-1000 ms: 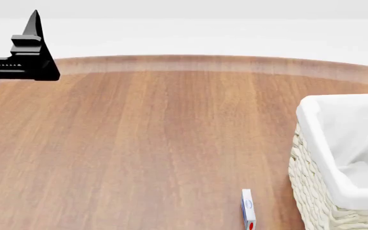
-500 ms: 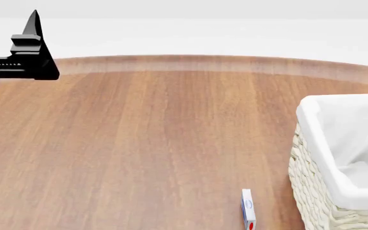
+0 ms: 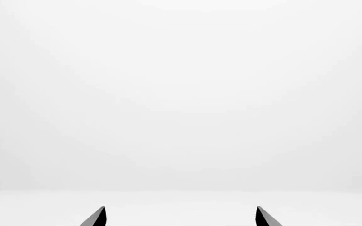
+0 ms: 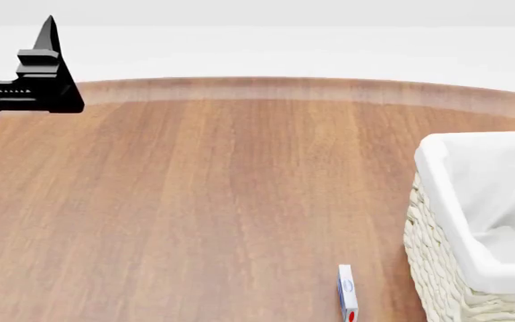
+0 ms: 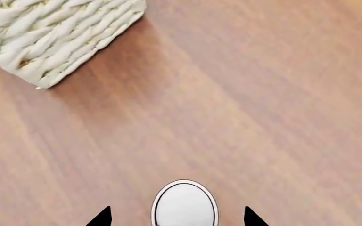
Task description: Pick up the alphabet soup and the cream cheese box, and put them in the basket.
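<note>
1. We judge the first step is in hand: lining up on the soup (image 5: 185,204). In the right wrist view its silvery top sits between the two fingertips of the right gripper (image 5: 177,217), which stand apart with a gap on each side of the can. Nothing is gripped yet.
2. The soup stands upright on the table (image 4: 222,194); we do not see it in the head view, and the right arm is out of that view too.
3. The box (image 4: 347,294) stands on edge on the table, just beside the basket (image 4: 432,258) but apart from it, at the near edge of the head view.
4. The basket sits at the table's right; what shows of its white liner holds nothing. A corner of its weave shows in the right wrist view, well apart from the soup.
5. The left gripper (image 3: 179,217) is raised off to the left, aimed at blank background. Its fingertips are apart and hold nothing.
6. Next, we think the right gripper must come down around the can, staying centred, then close on its sides below the rim before lifting it to the basket.
7. The box is thin and close to the wicker wall, so we expect it will need a careful approach.
</note>
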Motion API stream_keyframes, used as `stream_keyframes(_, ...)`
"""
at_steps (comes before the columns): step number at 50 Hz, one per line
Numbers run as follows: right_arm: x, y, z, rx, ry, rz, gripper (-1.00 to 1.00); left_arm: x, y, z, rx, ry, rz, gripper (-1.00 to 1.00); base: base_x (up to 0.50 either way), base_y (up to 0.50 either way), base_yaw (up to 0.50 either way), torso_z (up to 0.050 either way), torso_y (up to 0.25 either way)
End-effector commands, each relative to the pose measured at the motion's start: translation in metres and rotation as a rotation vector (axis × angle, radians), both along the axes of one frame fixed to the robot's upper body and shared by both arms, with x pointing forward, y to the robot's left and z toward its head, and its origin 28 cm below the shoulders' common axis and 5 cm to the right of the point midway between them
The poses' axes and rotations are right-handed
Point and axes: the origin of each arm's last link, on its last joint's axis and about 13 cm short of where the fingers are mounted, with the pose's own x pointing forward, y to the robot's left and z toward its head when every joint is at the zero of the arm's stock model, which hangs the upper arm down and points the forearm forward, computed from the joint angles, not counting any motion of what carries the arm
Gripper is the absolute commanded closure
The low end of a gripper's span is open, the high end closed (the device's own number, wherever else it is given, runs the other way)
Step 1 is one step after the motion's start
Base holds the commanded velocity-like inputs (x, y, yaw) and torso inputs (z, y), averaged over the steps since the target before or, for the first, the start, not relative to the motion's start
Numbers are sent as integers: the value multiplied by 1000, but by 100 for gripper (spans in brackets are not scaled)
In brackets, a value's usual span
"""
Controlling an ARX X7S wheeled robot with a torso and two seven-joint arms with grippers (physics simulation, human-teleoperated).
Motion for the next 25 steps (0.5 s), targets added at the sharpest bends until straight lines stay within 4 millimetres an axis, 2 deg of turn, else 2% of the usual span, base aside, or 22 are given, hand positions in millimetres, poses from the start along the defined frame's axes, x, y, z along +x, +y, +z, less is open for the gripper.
stream_keyframes(1, -2, -3, -8, 14, 5, -16, -100, 0, 0, -1, 2, 1, -1, -100, 0, 0, 0, 0, 0)
stream_keyframes(25, 0, -6, -32, 63, 32, -15, -100, 2, 0, -5, 1, 11, 1, -100, 0, 0, 0, 0, 0)
